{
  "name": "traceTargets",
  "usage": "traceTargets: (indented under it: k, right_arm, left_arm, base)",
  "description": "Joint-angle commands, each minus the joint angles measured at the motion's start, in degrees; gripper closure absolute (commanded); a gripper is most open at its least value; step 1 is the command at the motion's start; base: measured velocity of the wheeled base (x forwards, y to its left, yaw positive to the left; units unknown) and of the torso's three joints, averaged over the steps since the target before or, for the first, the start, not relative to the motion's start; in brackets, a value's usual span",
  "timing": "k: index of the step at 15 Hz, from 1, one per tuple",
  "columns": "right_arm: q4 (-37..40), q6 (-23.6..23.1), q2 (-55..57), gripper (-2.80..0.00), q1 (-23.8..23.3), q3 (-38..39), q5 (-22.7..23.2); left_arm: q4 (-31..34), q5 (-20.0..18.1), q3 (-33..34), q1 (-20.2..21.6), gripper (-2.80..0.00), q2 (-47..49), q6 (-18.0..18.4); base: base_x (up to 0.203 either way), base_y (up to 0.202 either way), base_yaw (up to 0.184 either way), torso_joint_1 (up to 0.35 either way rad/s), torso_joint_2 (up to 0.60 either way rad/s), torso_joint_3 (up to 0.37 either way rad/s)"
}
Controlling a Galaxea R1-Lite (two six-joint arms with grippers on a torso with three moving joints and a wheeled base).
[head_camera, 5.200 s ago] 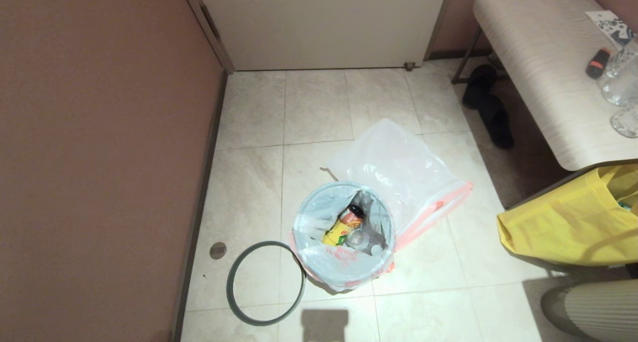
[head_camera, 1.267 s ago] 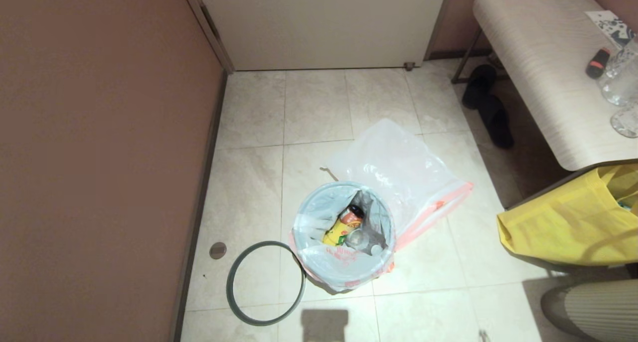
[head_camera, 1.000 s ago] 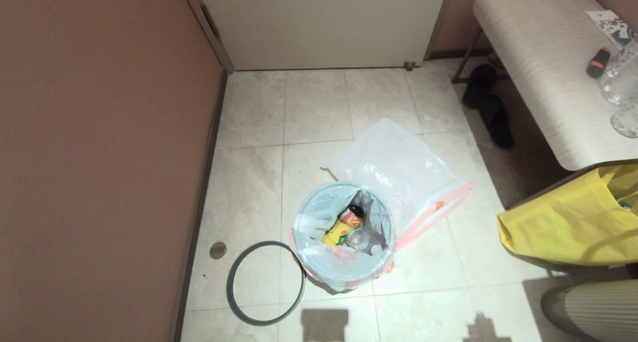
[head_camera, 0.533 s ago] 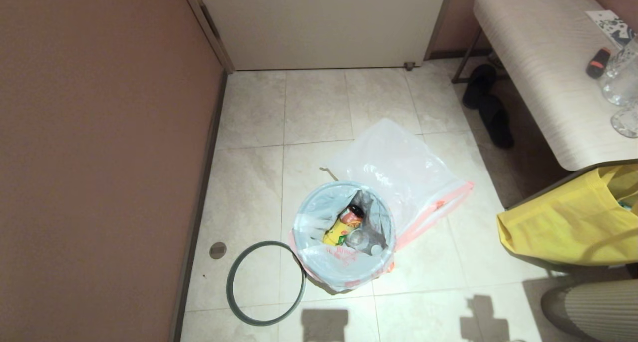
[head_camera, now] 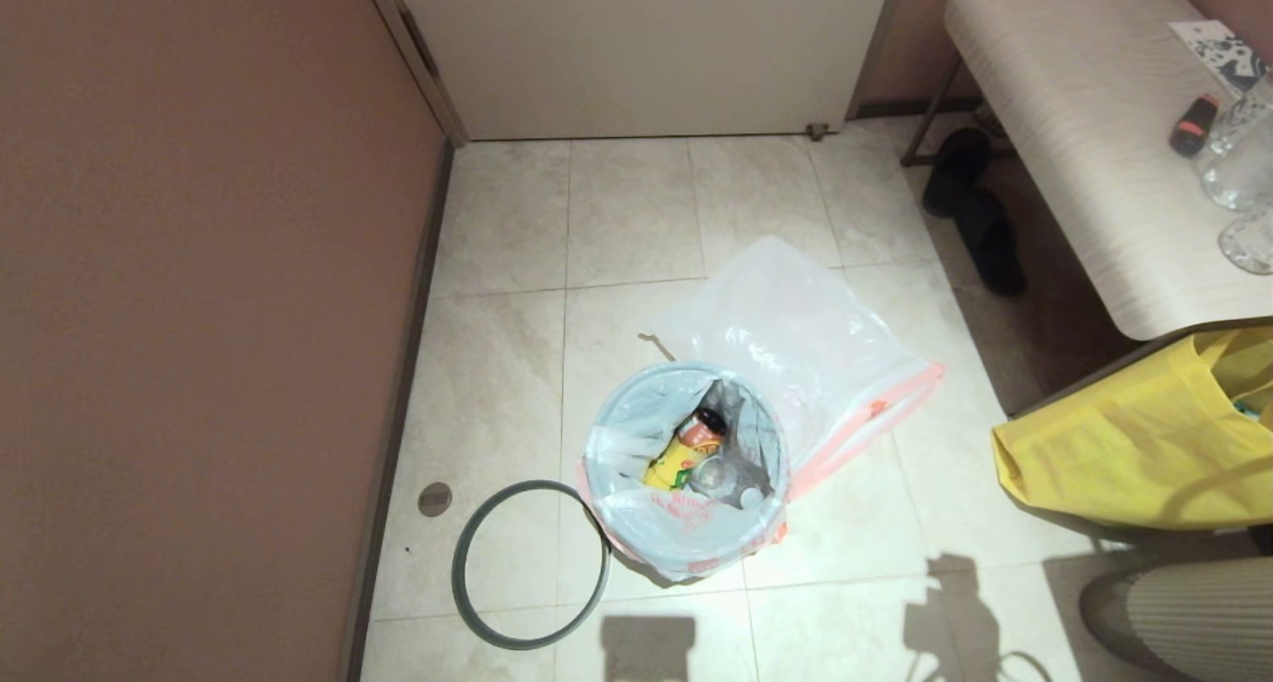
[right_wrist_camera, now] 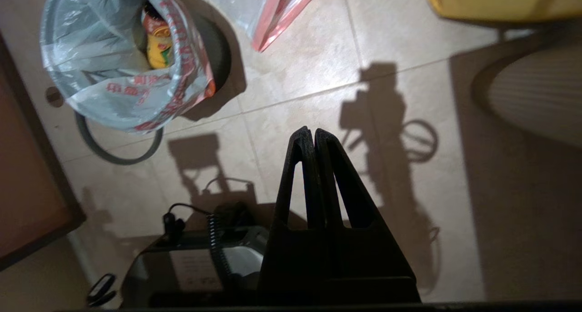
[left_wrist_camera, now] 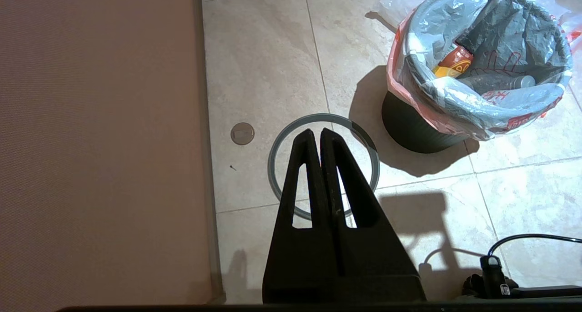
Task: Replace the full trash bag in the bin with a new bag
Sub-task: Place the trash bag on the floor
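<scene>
The full trash bag sits in the bin, its pink hem folded over the rim and a yellow-labelled bottle showing inside. The bin's black wall shows below the bag. Its grey hoop rim lies flat on the tiles to the left of the bin. The new bag lies sheet-like on the floor behind and to the right of the bin. My left gripper hangs shut and empty above the hoop. Over bare tiles to the right of the bin, my right gripper is also shut and empty. Neither gripper shows in the head view.
A brown wall runs close on the left and a white door stands behind. On the right are a pale bench bearing glasses, black slippers, a yellow cloth tote and a ribbed grey object.
The shadow of my right arm has come into the bottom right of the head view and crept up the tiles. The bin, both bags and the hoop have not moved.
</scene>
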Motion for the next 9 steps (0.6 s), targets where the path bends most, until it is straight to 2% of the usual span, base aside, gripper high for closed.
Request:
traceTargets:
  k: [1,3,5,9]
  right_arm:
    - [0.0,4.7,7.0,0.0,2.6,0.4,2.3]
    - [-2.3,10.5,11.0,0.0,6.5,1.8,4.0]
    - [-11.3,14.5,17.5,0.0,10.2,5.1,5.0]
    - [-25.0,17.0,35.5,0.0,14.5,8.7,5.2]
  left_arm:
    - [0.0,0.0,0.0,0.0,0.0,0.1,0.0]
    - [0.0,0.0,0.0,0.0,0.0,0.1,0.0]
    - [0.0,0.0,0.0,0.0,0.0,0.1,0.0]
    - [0.0,0.0,0.0,0.0,0.0,0.1,0.0]
  base:
    - [0.0,0.0,0.0,0.0,0.0,0.0]
    - [0.0,0.0,0.0,0.0,0.0,0.0]
    - [0.0,0.0,0.0,0.0,0.0,0.0]
    - [0.0,0.0,0.0,0.0,0.0,0.0]
